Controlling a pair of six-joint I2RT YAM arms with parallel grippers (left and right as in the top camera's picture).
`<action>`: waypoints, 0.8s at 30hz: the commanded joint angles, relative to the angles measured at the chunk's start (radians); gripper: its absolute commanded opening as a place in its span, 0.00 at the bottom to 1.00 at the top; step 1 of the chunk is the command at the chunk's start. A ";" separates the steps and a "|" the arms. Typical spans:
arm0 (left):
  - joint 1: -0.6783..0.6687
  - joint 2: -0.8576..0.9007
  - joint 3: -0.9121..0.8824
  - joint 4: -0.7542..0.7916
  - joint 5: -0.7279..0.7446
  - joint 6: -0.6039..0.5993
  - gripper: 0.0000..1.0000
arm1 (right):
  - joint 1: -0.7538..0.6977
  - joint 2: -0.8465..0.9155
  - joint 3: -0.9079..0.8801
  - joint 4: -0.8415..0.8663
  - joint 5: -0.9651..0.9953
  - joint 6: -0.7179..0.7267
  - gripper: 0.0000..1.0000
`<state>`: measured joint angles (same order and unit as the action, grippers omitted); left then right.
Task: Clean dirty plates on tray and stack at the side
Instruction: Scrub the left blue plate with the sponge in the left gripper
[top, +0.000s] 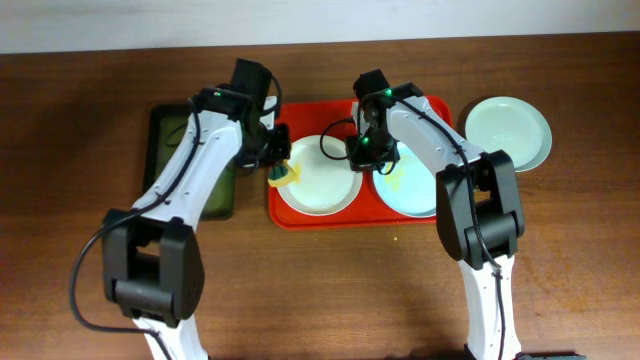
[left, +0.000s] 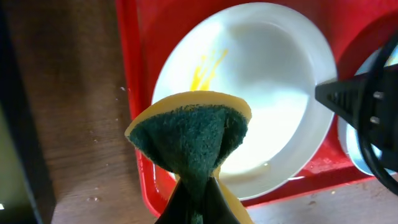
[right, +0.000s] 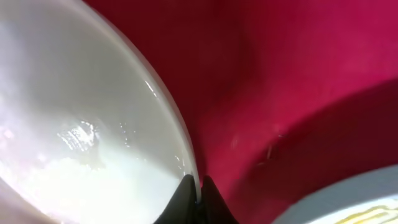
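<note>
Pinching the rim of the stiff, likely slippery plate (right: 81, 124) at lower centre, the right gripper (right: 198, 190) seems clamped; the left gripper (left: 196, 199) clamps a sponge (left: 186, 137).

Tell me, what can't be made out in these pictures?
Left wrist view: the sponge hides the left gripper tips.
Overhead: the right arm hides part of the blue plate on the tray, so its full smear is unclear.
Right wrist view: the frame cuts off most of the white plate; only the rim at the right gripper and part of the inner face show.
Overhead: the left arm covers part of the dark tray.
</note>
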<state>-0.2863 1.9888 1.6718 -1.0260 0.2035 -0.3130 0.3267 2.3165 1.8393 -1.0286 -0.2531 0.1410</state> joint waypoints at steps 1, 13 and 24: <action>-0.045 0.074 0.012 0.038 0.002 0.015 0.00 | 0.006 0.046 -0.027 0.006 -0.028 -0.032 0.04; -0.055 0.271 0.086 0.037 -0.585 -0.079 0.00 | 0.006 0.046 -0.028 0.015 -0.027 -0.033 0.04; -0.099 0.328 0.164 -0.045 -0.096 -0.031 0.00 | 0.006 0.046 -0.028 0.008 -0.027 -0.033 0.04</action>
<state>-0.3763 2.2658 1.8858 -1.0733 0.1463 -0.3584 0.3298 2.3238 1.8332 -1.0061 -0.3161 0.1226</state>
